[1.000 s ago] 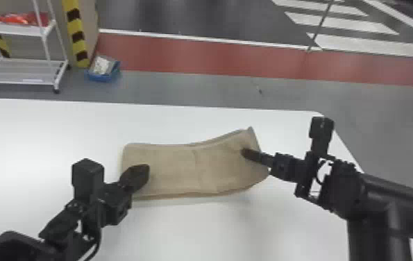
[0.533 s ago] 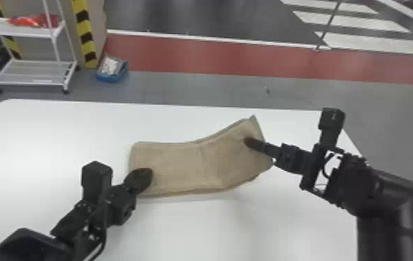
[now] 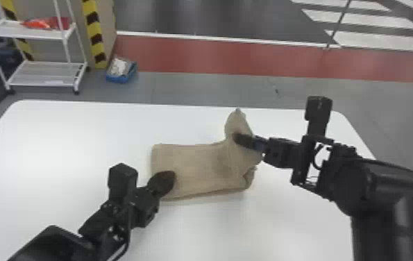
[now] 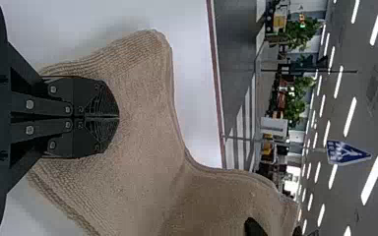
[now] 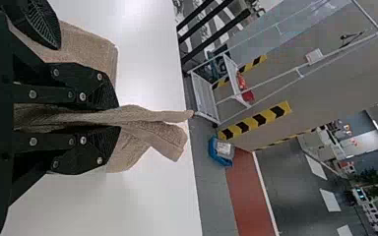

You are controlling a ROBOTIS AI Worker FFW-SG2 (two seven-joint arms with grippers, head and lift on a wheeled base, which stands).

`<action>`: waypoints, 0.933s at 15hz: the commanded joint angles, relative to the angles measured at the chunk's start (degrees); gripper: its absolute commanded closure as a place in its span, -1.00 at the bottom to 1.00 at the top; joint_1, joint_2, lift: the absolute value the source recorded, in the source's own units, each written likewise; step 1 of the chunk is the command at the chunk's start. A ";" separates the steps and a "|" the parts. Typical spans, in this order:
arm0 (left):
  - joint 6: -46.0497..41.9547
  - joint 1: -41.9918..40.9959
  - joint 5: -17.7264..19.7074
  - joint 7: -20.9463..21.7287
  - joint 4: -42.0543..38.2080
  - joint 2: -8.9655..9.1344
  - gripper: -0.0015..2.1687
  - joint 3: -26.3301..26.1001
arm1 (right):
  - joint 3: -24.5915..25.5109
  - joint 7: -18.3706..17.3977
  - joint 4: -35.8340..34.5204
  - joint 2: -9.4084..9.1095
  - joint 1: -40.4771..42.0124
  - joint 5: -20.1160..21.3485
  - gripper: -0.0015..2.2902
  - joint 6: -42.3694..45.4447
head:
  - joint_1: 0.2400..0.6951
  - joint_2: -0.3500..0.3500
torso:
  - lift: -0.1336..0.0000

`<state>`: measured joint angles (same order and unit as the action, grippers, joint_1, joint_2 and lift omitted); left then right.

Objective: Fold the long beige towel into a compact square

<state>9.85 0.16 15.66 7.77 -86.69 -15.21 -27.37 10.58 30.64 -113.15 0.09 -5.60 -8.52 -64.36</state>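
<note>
The beige towel (image 3: pixel 198 166) lies folded on the table, its right end raised and bunched. My left gripper (image 3: pixel 167 180) rests on the towel's near left part; in the left wrist view the left gripper (image 4: pixel 118 117) is shut, its tips together over the towel (image 4: pixel 142 113). At the raised right end is my right gripper (image 3: pixel 238 139). In the right wrist view the right gripper (image 5: pixel 115 117) is shut on layers of the towel (image 5: pixel 152 137), which stick out past its fingers.
The white table (image 3: pixel 59 139) reaches out around the towel. Beyond its far edge stand a white shelf rack (image 3: pixel 45 73) and a blue bin (image 3: pixel 121 71) on the floor. The left gripper's finger shows close beside the right gripper in the right wrist view.
The towel's right end has been drawn up and leftward with my right gripper and is now more bunched. The left gripper holds its place on the towel while the head view has shifted slightly.
</note>
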 commanded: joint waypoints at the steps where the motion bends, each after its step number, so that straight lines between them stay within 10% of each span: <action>1: -0.22 -0.07 0.25 0.05 -0.15 0.18 0.63 -0.40 | -1.62 -0.50 -0.05 -0.14 -0.03 0.52 -0.15 -0.29 | 1.00 -0.40 | -0.86; 14: 3.64 -2.53 -0.72 4.09 -4.80 -2.19 0.63 5.31 | -1.35 -1.46 -3.30 -0.14 2.43 -0.97 -0.15 -2.05 | 1.00 -0.26 | -0.86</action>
<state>12.66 -2.42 15.54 11.85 -91.60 -17.53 -21.65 9.57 29.25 -116.45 0.09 -3.03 -9.61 -66.57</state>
